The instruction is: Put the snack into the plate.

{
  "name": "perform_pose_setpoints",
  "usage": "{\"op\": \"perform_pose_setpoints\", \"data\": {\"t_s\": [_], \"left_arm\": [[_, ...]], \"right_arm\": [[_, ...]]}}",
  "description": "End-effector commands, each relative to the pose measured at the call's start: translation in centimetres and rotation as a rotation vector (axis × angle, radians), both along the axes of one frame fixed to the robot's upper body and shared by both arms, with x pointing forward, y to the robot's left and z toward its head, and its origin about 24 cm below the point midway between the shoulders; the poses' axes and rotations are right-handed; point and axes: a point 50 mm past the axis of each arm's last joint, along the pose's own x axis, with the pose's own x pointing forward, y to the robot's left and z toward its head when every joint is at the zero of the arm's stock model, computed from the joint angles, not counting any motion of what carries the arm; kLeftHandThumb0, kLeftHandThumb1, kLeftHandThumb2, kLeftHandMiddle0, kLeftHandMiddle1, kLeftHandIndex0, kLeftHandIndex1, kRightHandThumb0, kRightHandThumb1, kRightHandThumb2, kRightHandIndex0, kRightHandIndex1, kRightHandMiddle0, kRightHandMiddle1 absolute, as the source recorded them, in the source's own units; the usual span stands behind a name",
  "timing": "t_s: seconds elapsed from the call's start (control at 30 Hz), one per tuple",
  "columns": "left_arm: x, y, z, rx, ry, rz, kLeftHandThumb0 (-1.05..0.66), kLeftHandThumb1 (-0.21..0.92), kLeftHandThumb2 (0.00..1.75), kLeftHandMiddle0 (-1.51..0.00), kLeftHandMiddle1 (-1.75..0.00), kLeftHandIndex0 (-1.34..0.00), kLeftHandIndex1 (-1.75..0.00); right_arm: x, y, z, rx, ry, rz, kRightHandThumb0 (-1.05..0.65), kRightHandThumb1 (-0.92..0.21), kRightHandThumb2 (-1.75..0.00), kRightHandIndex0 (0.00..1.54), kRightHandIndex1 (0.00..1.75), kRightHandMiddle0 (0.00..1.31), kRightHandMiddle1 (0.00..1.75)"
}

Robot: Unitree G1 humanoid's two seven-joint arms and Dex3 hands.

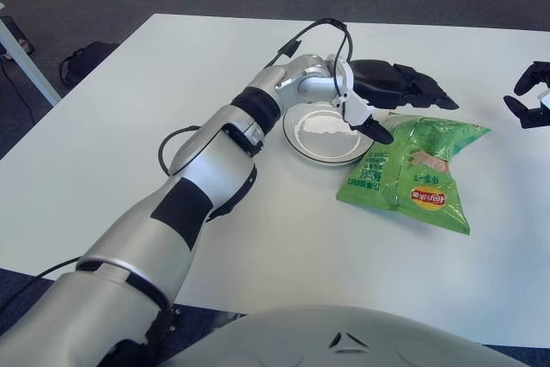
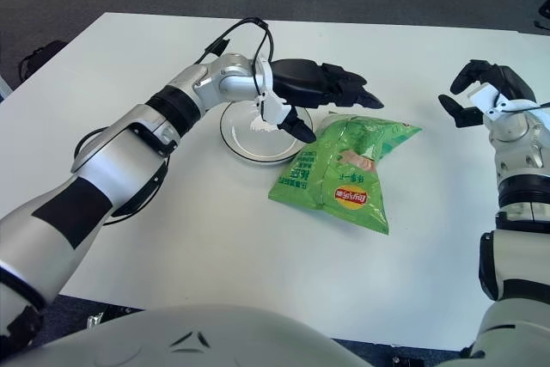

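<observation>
Chips bag [image 2: 344,174], green with a red logo, lies flat on the white tabletop [image 1: 172,109], just right of the round white plate [image 1: 320,133] and outside it; left robot hand [image 2: 322,92] hovers over the plate's far right edge, fingers extended, holding nothing; right robot hand [image 2: 481,92] shows at far right, loosely open, well apart from the bag.

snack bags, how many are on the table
1. The green snack bag lies flat on the white table, just right of the plate, with the open left hand above its top edge and not holding it.
</observation>
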Motion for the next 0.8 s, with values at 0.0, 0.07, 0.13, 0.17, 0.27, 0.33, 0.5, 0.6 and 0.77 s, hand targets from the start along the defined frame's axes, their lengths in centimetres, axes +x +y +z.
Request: {"op": "perform_pose_setpoints", "data": {"t_s": [0.0,0.07,0.13,0.17,0.27,0.33,0.5,0.6,0.77], "left_arm": [[0.3,0.0,0.3,0.021,0.011,0.019,-0.13,0.52,1.34,-0.2,-0.57,0.0,-1.07],[0.3,0.0,0.2,0.037,0.015,0.018,-0.1,0.49,1.38,-0.17,-0.79,-0.03,-1.2],[0.2,0.1,0.0,0.054,0.016,0.011,-0.08,0.48,1.4,-0.14,-1.0,-0.06,-1.29],[0.2,0.1,0.0,0.061,0.018,0.007,-0.06,0.47,1.4,-0.13,-1.15,-0.07,-1.35],[0.0,0.6,-0.3,0.077,0.025,-0.017,0.1,0.59,1.14,-0.16,-1.46,-0.1,-1.42],[-0.2,1.0,-0.3,0.081,0.03,-0.039,0.22,0.73,0.87,-0.19,-1.6,-0.12,-1.43],[-0.4,1.7,0.1,0.065,0.062,-0.069,0.33,0.84,0.65,-0.22,-1.73,-0.12,-1.42],[-0.4,2.1,0.3,0.049,0.079,-0.078,0.26,0.81,0.72,-0.18,-1.62,-0.09,-1.36],[-0.5,2.9,0.4,0.041,0.081,-0.112,-0.06,0.55,1.34,-0.15,-0.89,-0.02,-1.17]], "right_arm": [[-0.1,0.1,0.1,0.018,-0.026,-0.004,-0.47,-0.34,-1.28,1.21,1.75,0.6,1.75],[-0.2,0.0,0.2,0.022,-0.037,-0.008,-0.47,-0.34,-1.28,1.22,1.75,0.6,1.75],[-0.4,-0.2,0.4,0.026,-0.044,-0.013,-0.47,-0.34,-1.29,1.22,1.75,0.6,1.75],[-0.4,-0.2,0.4,0.029,-0.046,-0.015,-0.48,-0.34,-1.29,1.22,1.75,0.6,1.75],[-0.5,-0.3,0.5,0.036,-0.054,-0.018,-0.48,-0.34,-1.29,1.22,1.75,0.6,1.75],[-0.5,-0.3,0.5,0.04,-0.057,-0.019,-0.48,-0.34,-1.29,1.22,1.75,0.6,1.75],[-0.7,-0.5,0.6,0.044,-0.052,-0.024,-0.48,-0.33,-1.29,1.22,1.75,0.6,1.75],[-0.8,-0.6,0.5,0.048,-0.053,-0.027,-0.48,-0.33,-1.3,1.22,1.75,0.6,1.75],[-0.9,-0.7,0.6,0.035,-0.056,-0.032,-0.48,-0.33,-1.3,1.22,1.75,0.61,1.75]]}}
